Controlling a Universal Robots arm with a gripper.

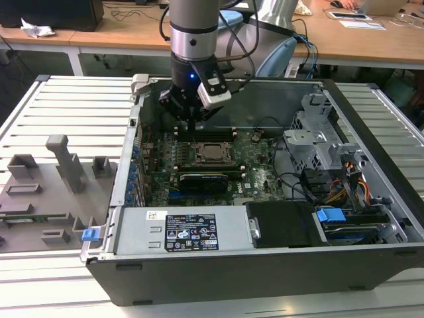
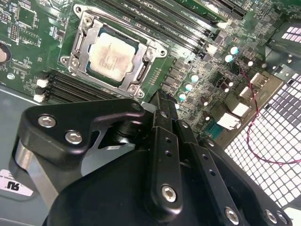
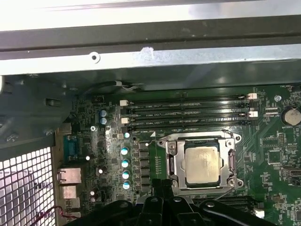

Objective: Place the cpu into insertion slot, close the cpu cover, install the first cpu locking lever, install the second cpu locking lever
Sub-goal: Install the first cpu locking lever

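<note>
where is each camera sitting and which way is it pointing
Exterior view: off the arm, raised, looking down into the open computer case on a slatted table; the arm and end effector hang over the motherboard.
First wrist view: rides near the wrist, facing the motherboard and cpu; the end effector's black edge shows.
Second wrist view: also wrist-mounted, from another angle; the end effector's black body looms large.
Shared: both wrist views show the cpu framed by the cpu cover.

No print is legible. The black label [image 1: 190, 232] on the power supply [image 1: 132, 232] and the cpu [image 3: 202, 163] face bear unreadable marks.
</note>
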